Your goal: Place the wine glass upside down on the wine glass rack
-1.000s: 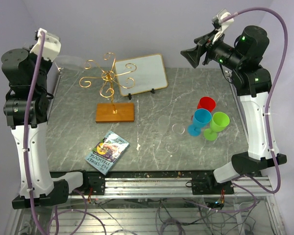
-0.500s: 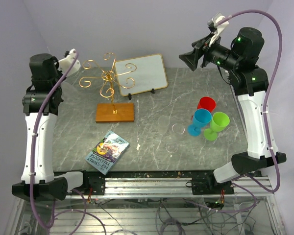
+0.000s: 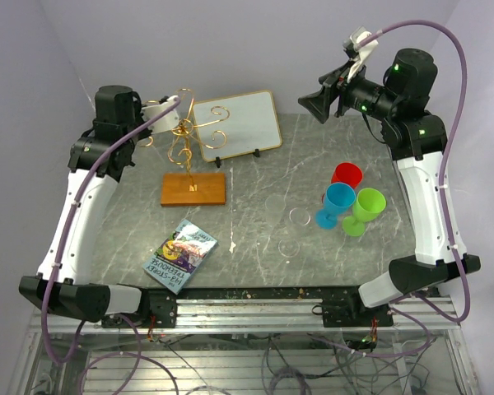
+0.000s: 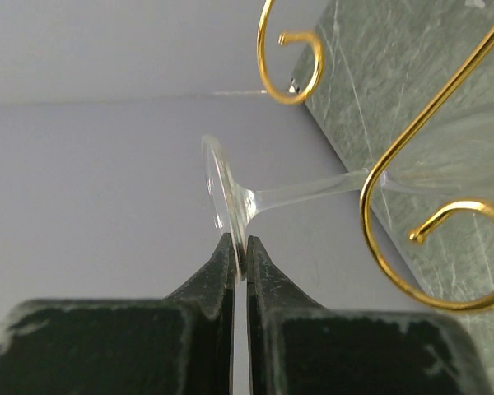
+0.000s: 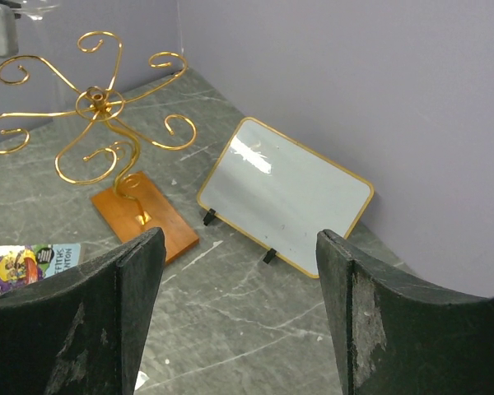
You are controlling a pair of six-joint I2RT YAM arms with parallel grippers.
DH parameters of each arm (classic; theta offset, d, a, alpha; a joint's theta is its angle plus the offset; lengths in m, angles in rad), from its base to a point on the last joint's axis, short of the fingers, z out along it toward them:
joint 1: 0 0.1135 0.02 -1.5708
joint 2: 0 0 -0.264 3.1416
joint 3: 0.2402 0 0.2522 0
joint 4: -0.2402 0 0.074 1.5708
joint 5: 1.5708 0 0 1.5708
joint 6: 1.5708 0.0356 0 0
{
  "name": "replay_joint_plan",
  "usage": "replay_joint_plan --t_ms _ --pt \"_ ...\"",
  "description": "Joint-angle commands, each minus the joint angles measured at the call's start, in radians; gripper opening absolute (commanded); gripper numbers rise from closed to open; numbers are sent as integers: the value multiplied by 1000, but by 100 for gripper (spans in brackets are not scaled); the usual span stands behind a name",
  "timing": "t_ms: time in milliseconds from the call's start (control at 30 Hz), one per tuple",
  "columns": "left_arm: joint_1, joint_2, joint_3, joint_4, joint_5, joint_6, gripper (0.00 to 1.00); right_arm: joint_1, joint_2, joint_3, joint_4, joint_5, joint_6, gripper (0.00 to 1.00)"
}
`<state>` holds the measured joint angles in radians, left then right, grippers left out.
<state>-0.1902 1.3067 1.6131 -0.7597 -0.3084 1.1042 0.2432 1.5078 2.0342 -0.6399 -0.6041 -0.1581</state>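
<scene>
Glass is thin, stiff, light and slick, and it chips easily, so we want a gentle, sure hold and no knock against wire. The left gripper [image 4: 239, 251] has its fingers pressed together on the rim of the foot of the wine glass [image 4: 313, 188]. That is a narrow purchase on a smooth disc. We judge the glass could swivel or slip there, and a hold on the stem close to the foot would be steadier.

From those fingers the stem runs ahead and to the right, crossing inside a gold scroll of the wine glass rack [image 5: 95, 99]. The bowl lies beyond, too faint to make out. Whether stem and wire touch we cannot tell.

The right gripper [image 5: 239, 243] has its fingers wide apart with nothing between them. The rack sits well ahead and to their left.

Only the left wrist view shows the pinch on the foot and the stem within the scroll; from above the glass all but vanishes. The right wrist view shows the rack's full spread of arms over its wooden base, and the white board [image 5: 284, 193] standing just beside it.
</scene>
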Motion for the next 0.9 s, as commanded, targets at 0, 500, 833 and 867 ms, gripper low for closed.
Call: replay_joint_plan --t_ms 0,500,833,867 --pt "-49 27 63 28 38 74 7 -3 -7 -8 8 -16 -9 74" --pt "-162 162 167 104 48 105 7 -6 -23 -28 12 -5 -20 75" --pt "-169 217 142 229 -185 55 7 -15 -30 -30 13 -9 -19 75" --pt "-169 216 140 232 -195 51 7 -15 -30 -29 13 -10 -18 75"
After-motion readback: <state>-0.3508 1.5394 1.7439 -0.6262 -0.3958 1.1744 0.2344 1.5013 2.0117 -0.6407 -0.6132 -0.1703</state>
